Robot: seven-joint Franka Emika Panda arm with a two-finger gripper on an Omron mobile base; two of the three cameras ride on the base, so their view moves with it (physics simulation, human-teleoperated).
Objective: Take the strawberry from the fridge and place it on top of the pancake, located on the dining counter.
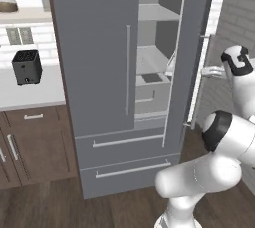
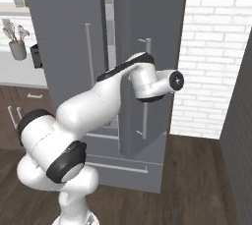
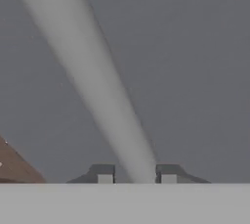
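We see the fridge (image 1: 99, 72) with its right door (image 1: 191, 48) swung partly open (pale shelves inside, contents too dim to identify). Our gripper (image 3: 136, 174) straddles the door's handle (image 3: 93, 71), fingers close beside it.

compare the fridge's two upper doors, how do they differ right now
The left door sits flat and closed; the right door is swung out, baring shelves inside the fridge. The left door's handle hangs free, while the right door's handle runs between the fingertips of the hand. Both are matte grey with long vertical bar handles.
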